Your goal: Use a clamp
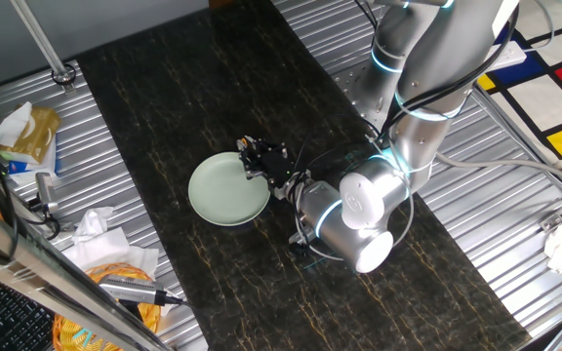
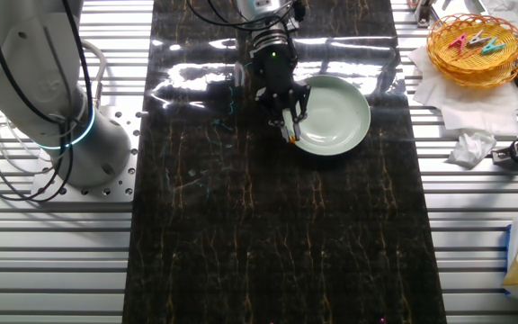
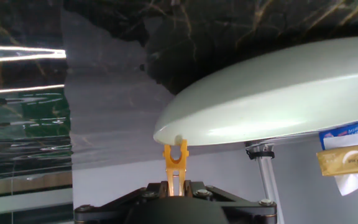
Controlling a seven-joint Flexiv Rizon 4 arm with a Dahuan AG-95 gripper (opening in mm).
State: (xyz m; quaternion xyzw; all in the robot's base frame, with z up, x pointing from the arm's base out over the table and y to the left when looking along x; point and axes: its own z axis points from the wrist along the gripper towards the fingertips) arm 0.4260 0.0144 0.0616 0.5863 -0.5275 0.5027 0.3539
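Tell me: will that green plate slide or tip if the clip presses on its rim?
Likely slides: the plate sits loose on a glossy dark tabletop. It may tip a little, since the clamp in the pincer meets the raised rim.

Hardly anything here can be read. In the hand view, a blue and white packet [image 3: 352, 132] at the right edge carries small print that runs off the frame; it is too small and cut off to make out. Just beneath it a tan wrapper [image 3: 347, 159] bears a small round emblem with figures inside, perhaps "15", but too blurred to be sure. Neither fixed view shows any legible writing, label or number.
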